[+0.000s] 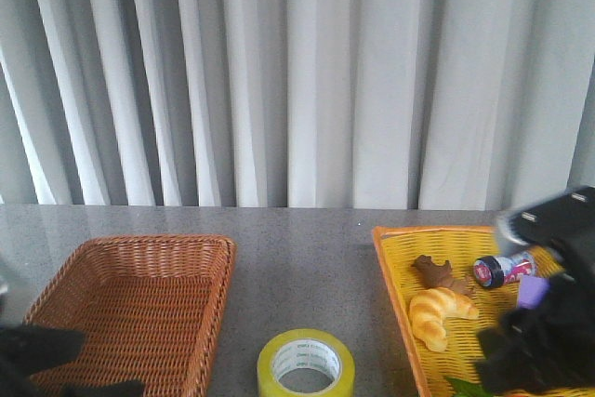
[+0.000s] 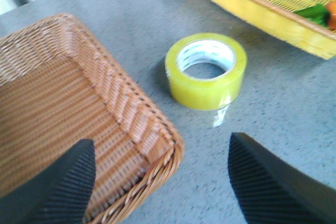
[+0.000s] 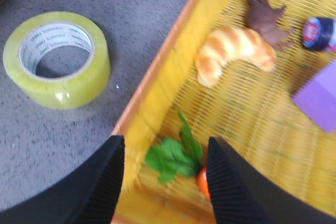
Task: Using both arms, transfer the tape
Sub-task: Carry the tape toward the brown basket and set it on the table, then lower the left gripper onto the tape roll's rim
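Yellow tape [image 1: 306, 362] lies flat at the desk's near edge, core axis upright, between both baskets; left gripper [image 2: 157, 182] and right gripper [image 3: 165, 182], both spread and empty, look about equally near.

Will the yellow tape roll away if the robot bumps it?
Probably not. The tape lies flat on its side on the table, so a nudge would likely just slide it. Tipped onto its round edge, it could roll. It looks stiff, and its glossy surface may be a bit slippery to grab.
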{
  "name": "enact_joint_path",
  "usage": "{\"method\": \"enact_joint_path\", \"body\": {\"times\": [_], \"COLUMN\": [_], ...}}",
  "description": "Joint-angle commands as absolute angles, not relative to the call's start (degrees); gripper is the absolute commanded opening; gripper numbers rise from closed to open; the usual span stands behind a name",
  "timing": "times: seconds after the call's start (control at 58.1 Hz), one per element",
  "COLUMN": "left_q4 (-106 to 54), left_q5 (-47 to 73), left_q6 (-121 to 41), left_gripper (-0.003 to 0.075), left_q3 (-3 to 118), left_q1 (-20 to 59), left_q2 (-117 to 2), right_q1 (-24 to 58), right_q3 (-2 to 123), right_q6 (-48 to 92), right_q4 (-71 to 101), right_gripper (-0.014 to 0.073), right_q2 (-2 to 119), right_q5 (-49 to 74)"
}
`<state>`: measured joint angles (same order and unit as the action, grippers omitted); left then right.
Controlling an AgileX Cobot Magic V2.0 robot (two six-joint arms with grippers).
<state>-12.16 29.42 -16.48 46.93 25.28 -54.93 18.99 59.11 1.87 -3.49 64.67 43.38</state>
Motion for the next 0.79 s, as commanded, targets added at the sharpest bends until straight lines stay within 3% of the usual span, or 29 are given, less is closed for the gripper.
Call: {"method": "enact_joint_path", "body": {"times": [0.0, 0.258, 0.775], "left_q4": [-13.3, -12.8, -4.4], "left_q5": [25.8, 29.9, 50.4], "left_q6": [-16.3, -17.1, -14.7], "left_gripper": [0.0514, 0.0514, 0.0514], "left_q3": [52.0, 67.1, 98.9], "left_q1": [27.8, 31.6, 31.5], "left_q2": [-59.5, -78.2, -108.8], "right_q1": [17.7, 17.6, 17.6], "right_q3": [55.7, 50.3, 50.3], "right_q6": [1.1, 1.1, 1.1], "right_q4": [-3.5, -3.5, -3.5], "right_gripper": [0.0361, 0.0361, 0.0361], "right_q2": [57.5, 48.6, 46.5], "right_q5": [39.5, 42.8, 45.3]}}
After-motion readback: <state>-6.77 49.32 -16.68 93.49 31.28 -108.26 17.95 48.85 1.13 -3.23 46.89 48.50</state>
